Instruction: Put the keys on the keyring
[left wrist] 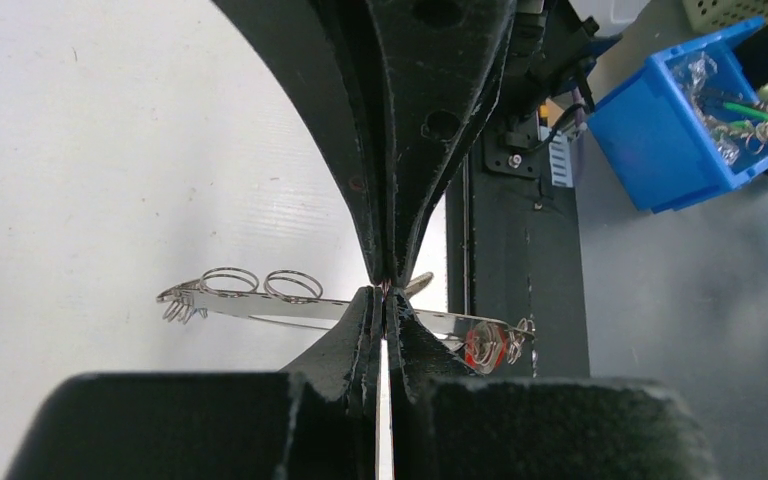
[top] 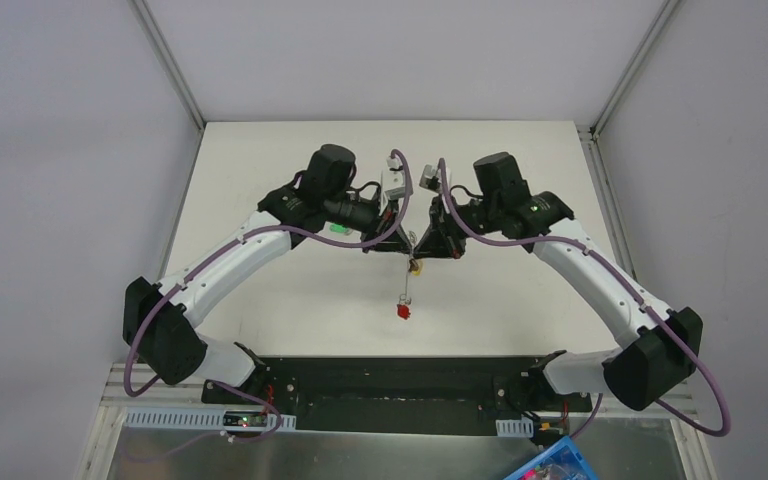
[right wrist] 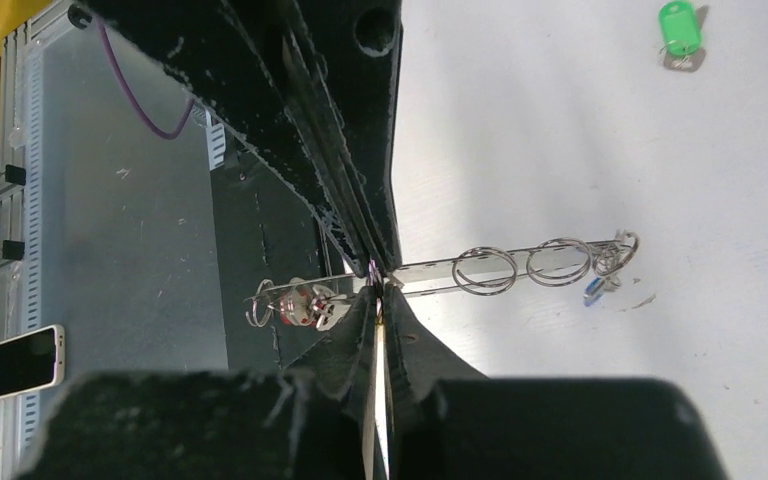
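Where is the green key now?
In the top view, the green key lies on the table left of centre, beside the left arm.

high rear view; wrist views close on keyring (left wrist: 260, 305)

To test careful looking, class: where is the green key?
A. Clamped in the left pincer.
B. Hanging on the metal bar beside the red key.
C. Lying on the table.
C: the green key lies flat on the white table, well apart from the metal bar with its rings.
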You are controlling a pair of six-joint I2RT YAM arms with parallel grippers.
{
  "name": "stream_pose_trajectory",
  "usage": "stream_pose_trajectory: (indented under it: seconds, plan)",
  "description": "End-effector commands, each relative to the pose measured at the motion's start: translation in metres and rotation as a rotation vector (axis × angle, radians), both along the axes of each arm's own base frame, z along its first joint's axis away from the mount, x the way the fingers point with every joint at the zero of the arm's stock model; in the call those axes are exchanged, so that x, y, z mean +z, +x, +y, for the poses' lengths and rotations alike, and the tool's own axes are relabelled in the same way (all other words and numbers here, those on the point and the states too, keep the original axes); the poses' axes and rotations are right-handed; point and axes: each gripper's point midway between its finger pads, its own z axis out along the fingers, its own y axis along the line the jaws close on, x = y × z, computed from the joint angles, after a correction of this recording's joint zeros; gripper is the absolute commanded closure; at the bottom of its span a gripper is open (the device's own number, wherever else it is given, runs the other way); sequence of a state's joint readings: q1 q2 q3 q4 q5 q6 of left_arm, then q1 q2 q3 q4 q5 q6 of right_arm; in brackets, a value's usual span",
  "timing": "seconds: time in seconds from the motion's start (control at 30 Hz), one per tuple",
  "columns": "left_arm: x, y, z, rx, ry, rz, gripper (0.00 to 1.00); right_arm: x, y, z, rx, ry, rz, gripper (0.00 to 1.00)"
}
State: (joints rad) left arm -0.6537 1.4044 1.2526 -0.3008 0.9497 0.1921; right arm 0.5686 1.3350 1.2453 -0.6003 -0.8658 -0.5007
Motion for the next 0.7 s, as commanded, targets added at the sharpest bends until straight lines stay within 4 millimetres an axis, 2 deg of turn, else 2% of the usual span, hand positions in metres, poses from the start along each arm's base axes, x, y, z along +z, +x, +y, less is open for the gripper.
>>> stream_pose_trajectory:
  seconds: [0.0, 0.17, 0.4, 0.57, 0.67]
  plan:
    - [0.03, -0.004, -0.001, 0.045, -0.005, 0.046, 1.0, 0.039, 0.001, -0.003, -0.002, 0.129, -0.091, 0.95]
    - [0.045, -0.006, -0.001, 0.061, -0.045, 0.047, 1.0, 0.049, 0.002, -0.009, -0.014, 0.185, -0.089, 0.86]
    - [0.055, -0.017, -0.005, 0.007, -0.108, 0.082, 1.0, 0.059, -0.001, -0.021, -0.033, 0.225, -0.112, 0.71]
    - [0.061, -0.019, -0.009, -0.022, -0.133, 0.104, 1.0, 0.056, -0.005, -0.021, -0.014, 0.237, -0.086, 0.6]
    - [0.063, -0.019, -0.01, -0.025, -0.14, 0.108, 1.0, 0.054, -0.007, -0.019, -0.005, 0.248, -0.059, 0.58]
